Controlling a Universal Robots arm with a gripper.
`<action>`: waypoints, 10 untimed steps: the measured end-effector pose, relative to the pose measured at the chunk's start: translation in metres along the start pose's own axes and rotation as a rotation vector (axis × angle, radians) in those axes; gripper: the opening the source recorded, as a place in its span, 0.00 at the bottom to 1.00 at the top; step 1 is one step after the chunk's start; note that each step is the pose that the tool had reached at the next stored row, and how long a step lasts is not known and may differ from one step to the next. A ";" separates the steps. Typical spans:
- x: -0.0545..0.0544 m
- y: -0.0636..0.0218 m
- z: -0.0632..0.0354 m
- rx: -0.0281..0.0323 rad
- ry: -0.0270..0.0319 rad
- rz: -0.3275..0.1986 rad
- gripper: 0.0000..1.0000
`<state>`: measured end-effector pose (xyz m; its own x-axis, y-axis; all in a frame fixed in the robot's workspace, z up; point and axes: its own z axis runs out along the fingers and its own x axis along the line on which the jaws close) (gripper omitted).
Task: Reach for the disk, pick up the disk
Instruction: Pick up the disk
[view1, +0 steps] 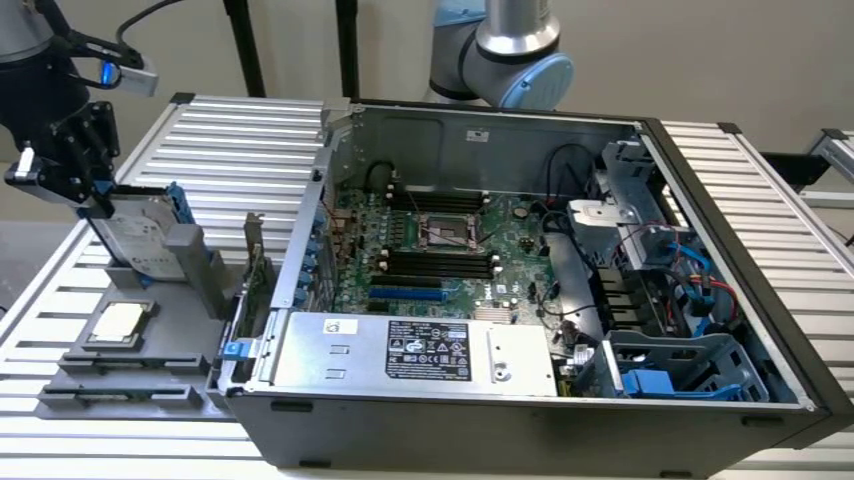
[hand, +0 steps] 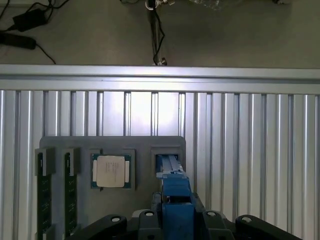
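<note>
The disk (view1: 140, 238) (hand: 175, 197), silver-grey metal with a white label and blue plastic rails, stands on edge in a slot of a grey holder (view1: 190, 272) (hand: 115, 145) near the bench (view1: 240, 140) (hand: 250, 150) edge on the exterior view's left. The black tool (view1: 96, 205) (hand: 176, 212) is closed on its upper edge, jaws pressed against both sides of the blue rail. A square chip (view1: 118, 322) (hand: 111, 171) lies flat in the holder just beside it. An open computer case (view1: 534, 425) sits on the ribbed aluminium bench on the exterior view's right.

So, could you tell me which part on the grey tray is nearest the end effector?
The disk, standing on edge in its slot with the end effector at its top edge; the square chip lies flat farther along the tray.
</note>
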<state>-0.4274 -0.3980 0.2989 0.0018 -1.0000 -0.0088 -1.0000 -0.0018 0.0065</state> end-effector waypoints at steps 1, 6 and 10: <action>0.000 0.0000 0.0000 0.0000 0.0000 0.000 0.33; 0.000 0.0000 -0.0020 0.0002 0.0000 0.000 0.33; 0.000 0.0001 -0.0111 0.0000 0.0000 0.000 0.33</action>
<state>-0.4274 -0.3980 0.3101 0.0018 -1.0000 -0.0089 -1.0000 -0.0018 0.0065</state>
